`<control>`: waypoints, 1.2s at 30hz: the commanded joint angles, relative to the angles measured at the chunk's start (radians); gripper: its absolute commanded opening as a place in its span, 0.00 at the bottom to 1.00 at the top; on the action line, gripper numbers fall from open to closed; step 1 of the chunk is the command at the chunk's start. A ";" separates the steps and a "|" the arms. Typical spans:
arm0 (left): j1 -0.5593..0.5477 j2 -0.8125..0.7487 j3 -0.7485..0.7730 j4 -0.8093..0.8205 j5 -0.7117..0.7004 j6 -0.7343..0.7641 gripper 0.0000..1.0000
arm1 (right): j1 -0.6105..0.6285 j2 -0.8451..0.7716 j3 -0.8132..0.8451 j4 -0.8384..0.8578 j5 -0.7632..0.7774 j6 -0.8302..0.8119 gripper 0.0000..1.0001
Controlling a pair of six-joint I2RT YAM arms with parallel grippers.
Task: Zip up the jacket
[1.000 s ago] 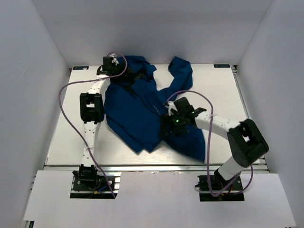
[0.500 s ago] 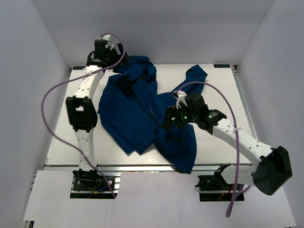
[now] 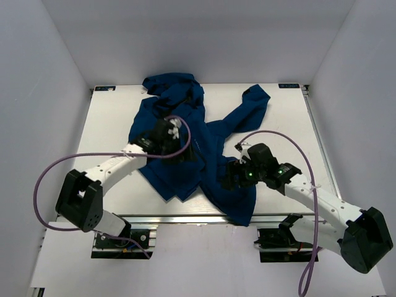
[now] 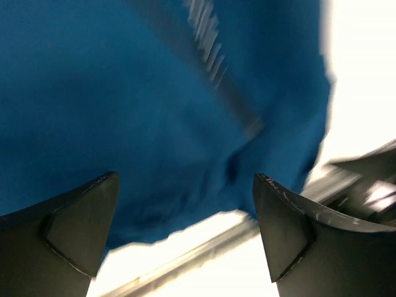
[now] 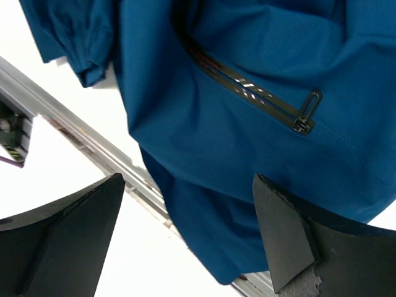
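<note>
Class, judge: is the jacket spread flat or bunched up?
Bunched up: the jacket lies in overlapping folds, one end hanging over the near edge of the table.

Jacket (image 3: pixel 210 133) lies on tabletop (image 3: pixel 291 124), from far-left edge down to centre of near edge, hem hanging over it. Left pincer (image 3: pixel 184 153) above jacket's left half; right pincer (image 3: pixel 226 176) above near-right part.
</note>
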 commanded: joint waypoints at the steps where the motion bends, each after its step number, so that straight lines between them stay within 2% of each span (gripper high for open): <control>1: -0.091 -0.067 -0.068 0.003 -0.084 -0.081 0.98 | 0.006 -0.021 -0.046 0.083 0.008 0.007 0.89; 4: -0.141 -0.006 -0.074 0.027 -0.113 -0.096 0.98 | 0.006 0.023 -0.090 0.133 -0.008 0.021 0.89; 8: -0.144 0.092 -0.099 0.041 -0.116 -0.110 0.98 | 0.007 0.082 -0.110 0.165 0.028 0.056 0.89; 13: -0.143 0.105 -0.157 -0.026 -0.220 -0.156 0.98 | -0.011 0.113 -0.139 0.189 0.092 0.088 0.89; 16: -0.121 0.088 -0.210 -0.095 -0.309 -0.197 0.98 | -0.038 0.148 -0.155 0.209 0.098 0.099 0.89; 19: -0.042 0.066 -0.302 -0.126 -0.294 -0.219 0.98 | -0.081 0.173 -0.168 0.234 0.089 0.121 0.89; 20: -0.016 0.057 -0.327 -0.131 -0.280 -0.222 0.98 | -0.094 0.174 -0.179 0.240 0.081 0.128 0.89; 22: 0.102 -0.056 -0.422 -0.163 -0.244 -0.231 0.98 | -0.188 0.183 -0.207 0.271 0.066 0.150 0.89; 24: 0.117 -0.087 -0.442 -0.183 -0.252 -0.234 0.98 | -0.210 0.186 -0.211 0.278 0.058 0.156 0.89; 25: 0.123 -0.150 -0.442 -0.241 -0.269 -0.249 0.98 | -0.248 0.192 -0.218 0.280 0.057 0.159 0.89; 28: 0.123 -0.233 -0.412 -0.386 -0.360 -0.306 0.98 | -0.317 0.214 -0.222 0.289 0.046 0.153 0.89; 31: 0.127 -0.317 -0.363 -0.480 -0.375 -0.346 0.98 | -0.373 0.234 -0.219 0.308 0.008 0.144 0.89; 36: 0.129 -0.374 -0.213 -0.603 -0.417 -0.397 0.98 | -0.385 0.202 -0.178 0.349 -0.156 0.060 0.89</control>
